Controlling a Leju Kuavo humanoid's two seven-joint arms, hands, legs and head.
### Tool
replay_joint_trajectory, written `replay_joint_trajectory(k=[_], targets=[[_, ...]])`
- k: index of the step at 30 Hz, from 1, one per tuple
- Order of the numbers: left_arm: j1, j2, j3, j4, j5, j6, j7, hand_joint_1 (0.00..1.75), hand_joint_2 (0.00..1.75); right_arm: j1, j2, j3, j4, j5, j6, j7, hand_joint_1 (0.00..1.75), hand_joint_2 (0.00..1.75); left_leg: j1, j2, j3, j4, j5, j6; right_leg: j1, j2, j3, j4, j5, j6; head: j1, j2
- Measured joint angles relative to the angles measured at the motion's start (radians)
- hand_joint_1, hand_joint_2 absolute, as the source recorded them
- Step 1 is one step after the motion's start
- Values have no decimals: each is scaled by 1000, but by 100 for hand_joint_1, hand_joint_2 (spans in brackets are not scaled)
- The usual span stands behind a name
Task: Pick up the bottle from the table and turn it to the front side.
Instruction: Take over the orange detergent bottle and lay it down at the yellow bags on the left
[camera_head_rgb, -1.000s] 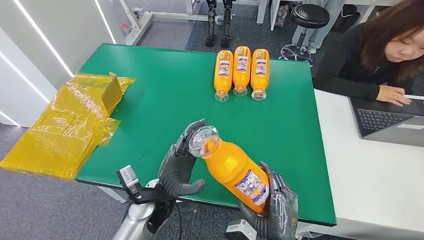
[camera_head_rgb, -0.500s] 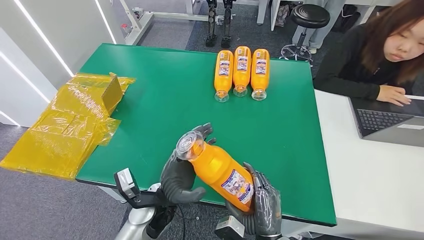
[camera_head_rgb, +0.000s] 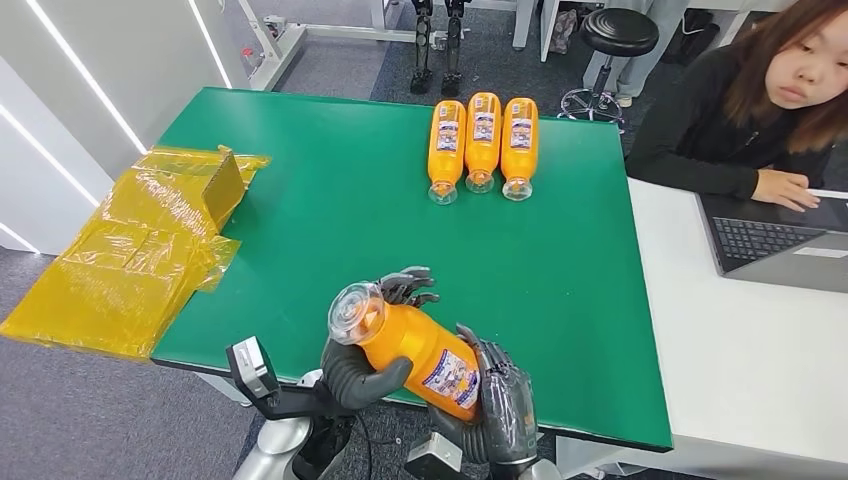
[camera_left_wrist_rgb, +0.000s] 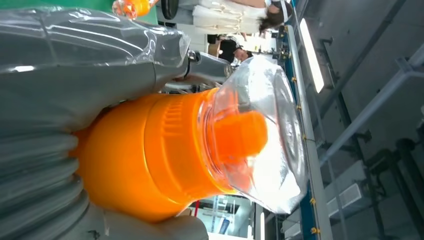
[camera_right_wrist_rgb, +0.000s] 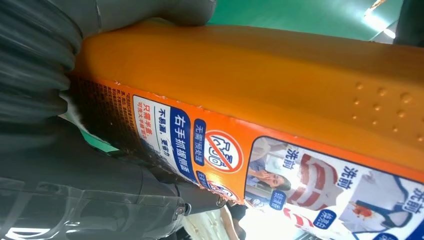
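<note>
An orange bottle (camera_head_rgb: 415, 347) with a clear cap (camera_head_rgb: 354, 313) is held tilted above the near edge of the green table (camera_head_rgb: 330, 210). My left hand (camera_head_rgb: 372, 352) wraps its neck end, seen close on the orange shoulder (camera_left_wrist_rgb: 150, 155). My right hand (camera_head_rgb: 497, 405) grips the labelled base end; the printed label (camera_right_wrist_rgb: 235, 160) shows against its fingers. Both hands hold the same bottle, cap pointing up and left.
Three more orange bottles (camera_head_rgb: 483, 140) lie side by side at the table's far edge. Yellow plastic wrapping (camera_head_rgb: 140, 250) lies off the table's left side. A person (camera_head_rgb: 760, 110) sits at the right by a laptop (camera_head_rgb: 780, 245) on a white desk.
My right hand and the bottle have moved leftward, to my left hand, which has stayed nearly in place. The bottle has turned a little and my left hand's fingers have closed further round its neck end.
</note>
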Motion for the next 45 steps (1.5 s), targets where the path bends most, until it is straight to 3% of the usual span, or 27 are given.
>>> replay_joint_trajectory(k=[7,11,20,26,31,37,42,45], targets=[[-10,10,0,0,18,18,-3,175,175,-19,16,5,39,-15,10,-8,175,175,0,0,0,0,0,0,0,0,0,0,0,0,0,0],[-15,15,0,0,19,26,-5,175,175,-22,19,5,51,-19,13,-12,6,175,0,0,0,0,0,0,0,0,0,0,0,0,0,0],[-21,25,0,22,28,48,-14,175,175,-33,21,18,75,-68,25,-50,0,175,0,0,0,0,0,0,0,0,0,0,0,0,0,0],[-29,25,0,35,-4,107,-37,175,175,-36,20,27,82,-104,-28,-103,0,175,0,0,0,0,0,0,0,0,-1,0,0,0,0,0],[-92,38,0,46,-271,344,-76,175,175,-43,17,43,87,-140,-49,-117,0,175,0,0,0,0,0,-1,0,0,-1,0,1,-1,0,0],[-232,77,20,94,-644,578,-51,175,175,-52,16,61,106,-202,-52,-167,0,175,0,0,0,0,2,-2,0,0,-1,2,1,-2,0,0],[-394,110,39,283,-923,767,-3,175,175,-67,17,79,134,-264,-61,-222,0,175,0,0,0,0,3,-2,0,0,-1,3,2,-2,0,0],[-495,123,35,449,-1077,817,85,175,175,-71,20,82,148,-284,-62,-234,0,175,0,0,0,0,4,-3,0,0,-2,3,2,-3,0,0]])
